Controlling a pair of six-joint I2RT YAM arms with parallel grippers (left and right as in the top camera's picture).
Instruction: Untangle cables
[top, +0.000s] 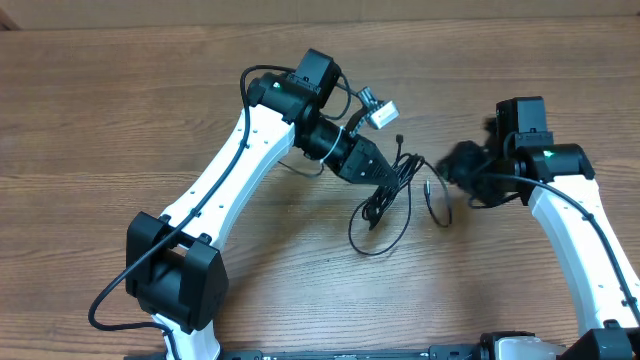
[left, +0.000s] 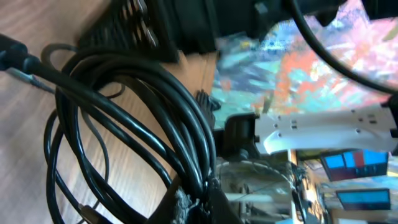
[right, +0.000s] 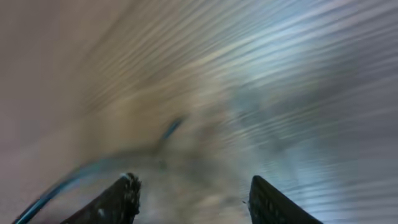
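The cables (top: 378, 207) are thin black cords in the middle of the wooden table, part bundled and part hanging in a loose loop toward the front. My left gripper (top: 388, 176) is shut on the top of the bundle. In the left wrist view several strands of the cables (left: 130, 106) run down into the pinch of the left gripper (left: 202, 190). A cord end (top: 437, 203) of the cables hangs just right of the bundle. My right gripper (top: 452, 163) hovers beside it, blurred. In the right wrist view the right gripper (right: 193, 186) stands open with nothing between its fingers.
The left gripper's white wrist camera sticks out behind the bundle. The right arm's white link (left: 323, 127) shows in the left wrist view. Bare wooden table (top: 120, 120) stretches to the left and back.
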